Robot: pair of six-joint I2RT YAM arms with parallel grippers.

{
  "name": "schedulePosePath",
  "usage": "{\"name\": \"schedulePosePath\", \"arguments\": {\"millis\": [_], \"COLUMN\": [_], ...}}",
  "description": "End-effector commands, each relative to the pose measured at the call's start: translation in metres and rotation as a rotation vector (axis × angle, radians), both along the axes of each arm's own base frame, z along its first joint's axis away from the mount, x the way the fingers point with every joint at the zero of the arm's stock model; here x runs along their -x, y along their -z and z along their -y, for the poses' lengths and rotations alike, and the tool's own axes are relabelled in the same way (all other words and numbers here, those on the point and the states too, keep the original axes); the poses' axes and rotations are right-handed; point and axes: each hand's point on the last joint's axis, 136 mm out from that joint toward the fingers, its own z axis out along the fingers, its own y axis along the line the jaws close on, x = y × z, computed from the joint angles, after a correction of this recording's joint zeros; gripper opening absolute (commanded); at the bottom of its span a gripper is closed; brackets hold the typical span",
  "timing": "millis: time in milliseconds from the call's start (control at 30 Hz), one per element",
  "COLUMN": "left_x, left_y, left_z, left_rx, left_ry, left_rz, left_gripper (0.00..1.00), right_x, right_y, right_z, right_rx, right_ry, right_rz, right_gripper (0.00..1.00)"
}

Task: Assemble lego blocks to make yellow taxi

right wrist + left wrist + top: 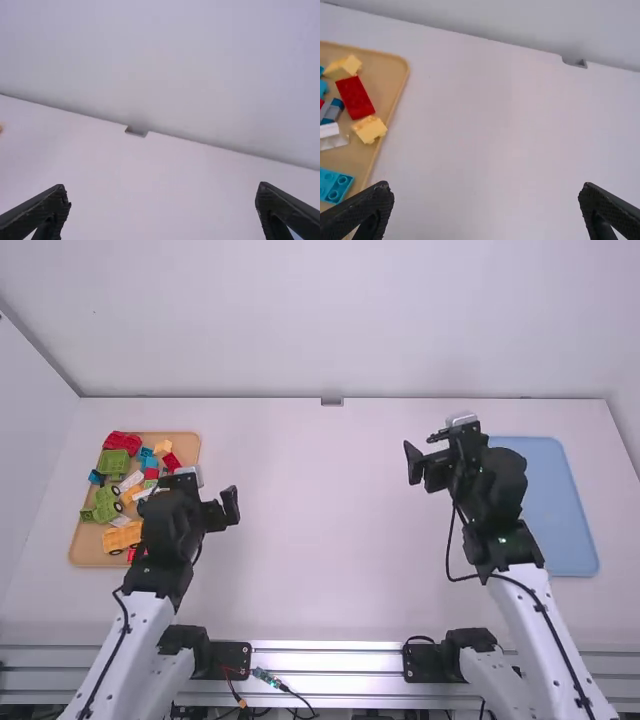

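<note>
The smooth, matte white tabletop point(320, 540) spreads before me. At its right lies a flat blue rectangle point(555, 510) with rounded corners; at its left, a tan tray point(88, 556) with rounded corners and a raised rim. My left gripper point(210, 502) hangs just beside the tray, my right gripper point(436, 455) near the blue rectangle; each has its black, ridged fingers spread wide. Inside the tray sit the orange-yellow wheeled piece point(122, 536), glossy green pieces point(117, 463), a rectangular red brick point(355, 97), a studded blue brick point(335, 186) and small, chunky yellow bricks point(370, 129).
</note>
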Motion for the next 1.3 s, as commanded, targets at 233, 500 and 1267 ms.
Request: {"name": "schedulePosePath", "arguments": {"millis": [233,500,1267], "left_x": [-0.015,-0.031,0.031], "left_y": [-0.025,-0.01,0.016], "left_z": [-0.021,-0.019,-0.157], "left_rx": [-0.073,-0.067,0.212], "left_ry": [-0.087,-0.072,-0.803], "left_rz": [-0.111,-0.142,-0.397], "left_gripper": [0.99,0.99,0.99], "right_x": [-0.017,-0.029,-0.025], "right_y": [0.042,0.066,0.056], "right_z": [0.006,0.009,-0.002], "right_rx": [-0.035,-0.045,-0.066], "right_ry": [0.085,0.118,0.106], "right_rz": [-0.156,-0.204,-0.261], "right_gripper": [0.99,0.99,0.99]}}
